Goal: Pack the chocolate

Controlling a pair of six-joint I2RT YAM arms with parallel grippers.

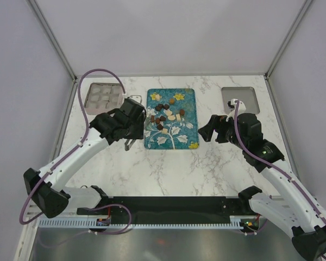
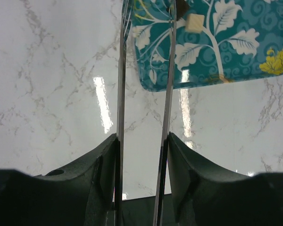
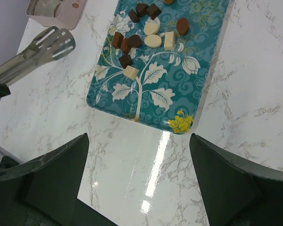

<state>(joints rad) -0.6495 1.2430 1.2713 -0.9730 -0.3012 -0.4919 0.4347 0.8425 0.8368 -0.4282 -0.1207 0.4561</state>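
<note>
Marble table (image 1: 206, 174) bears teal tray (image 1: 187, 136) (flower-printed) and grey compartment box (image 1: 103, 95).

The desk (image 1: 168, 174) is seen from high above and behind the arm bases (image 1: 92, 197); a low, close look along the tongs (image 2: 120, 94) is given by the left wrist; the teal tray (image 3: 205, 52), shared by all views, is overlooked by the right.

Bright even light; glare streaks on glossy table (image 2: 47, 94); soft shadows, sharp focus
</note>
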